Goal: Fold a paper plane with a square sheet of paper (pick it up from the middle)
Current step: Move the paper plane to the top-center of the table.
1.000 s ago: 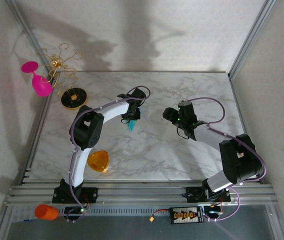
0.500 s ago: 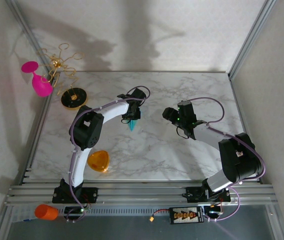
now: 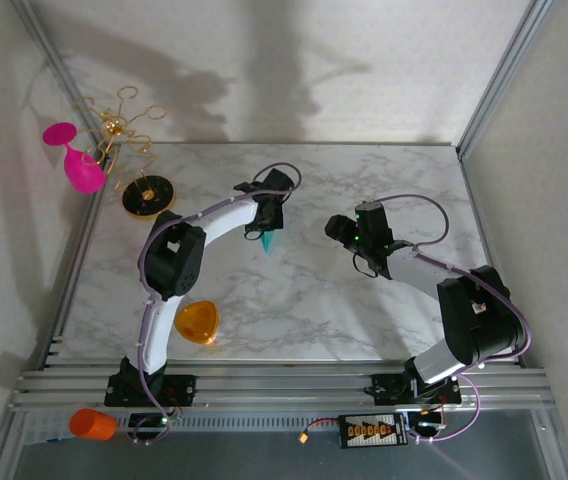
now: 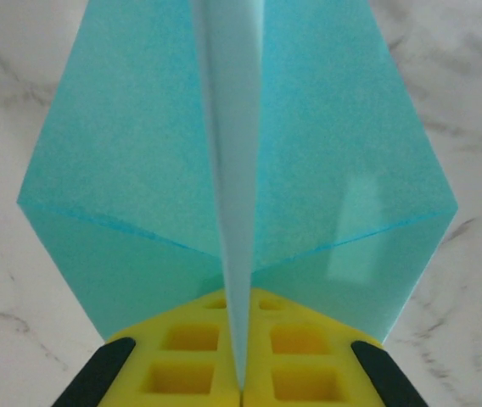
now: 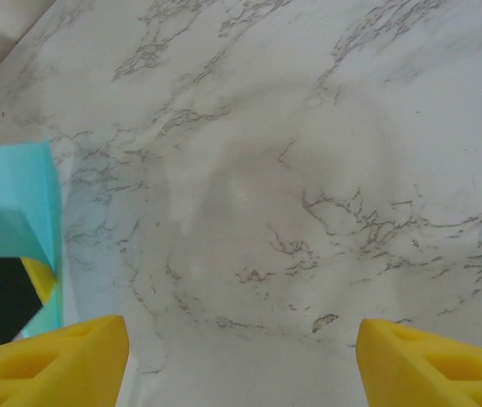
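Note:
The square sheet of paper stands folded into the teal paper plane [image 3: 266,241], a slim dart at the table's middle left. In the left wrist view the paper plane [image 4: 131,170] spreads its two wings flat to either side, and its pale centre fold rises straight up between my yellow pads [image 4: 182,360]. My left gripper [image 4: 241,305] is shut on that centre fold; from above the left gripper [image 3: 268,212] sits just behind the dart. My right gripper [image 3: 342,231] hangs open to the right over bare marble. In its own view the right gripper [image 5: 241,360] holds nothing, and the paper plane [image 5: 20,199] shows at the left edge.
A pink glass [image 3: 77,160] hangs on a gold wire stand with a black base [image 3: 147,194] at the far left. An orange rounded-triangle piece [image 3: 196,322] lies by the left arm's base. An orange cup [image 3: 91,424] sits below the near rail.
My left gripper's jaws have closed on the plane's centre fold and shifted slightly toward the far side. The right arm has not moved.

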Robot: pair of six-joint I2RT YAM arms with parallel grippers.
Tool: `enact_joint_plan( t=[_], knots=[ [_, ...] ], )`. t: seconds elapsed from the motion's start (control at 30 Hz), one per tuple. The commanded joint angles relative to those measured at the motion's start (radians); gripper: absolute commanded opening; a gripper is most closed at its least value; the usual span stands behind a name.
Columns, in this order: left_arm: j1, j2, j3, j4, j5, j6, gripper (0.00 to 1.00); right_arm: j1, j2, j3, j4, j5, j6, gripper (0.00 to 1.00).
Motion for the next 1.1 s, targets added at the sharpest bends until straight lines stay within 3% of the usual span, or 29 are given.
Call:
enact_joint_plan(
  t=[0.0, 0.2, 0.37, 0.63, 0.9, 1.07],
  knots=[
    [0.019, 0.043, 0.067, -0.006, -0.035, 0.01, 0.06, -0.008, -0.003, 0.025, -0.012, 0.011, -0.005, 0.73],
    [0.042, 0.142, 0.21, -0.021, -0.035, 0.037, 0.06, -0.008, -0.018, 0.007, 0.007, 0.015, -0.032, 0.77],
    [0.05, 0.229, 0.333, -0.064, -0.043, 0.061, 0.07, -0.008, -0.027, 0.004, -0.011, 0.047, -0.066, 0.99],
    [0.049, 0.266, 0.348, -0.031, -0.054, 0.067, 0.1, -0.008, -0.019, -0.003, -0.015, 0.058, -0.072, 0.99],
    [0.049, 0.27, 0.345, -0.034, -0.052, 0.057, 0.21, -0.007, 0.002, 0.008, -0.011, 0.042, -0.067, 0.99],
    [0.049, 0.277, 0.333, -0.029, -0.047, 0.057, 0.23, -0.007, 0.005, 0.007, -0.011, 0.038, -0.063, 0.99]
  ],
)
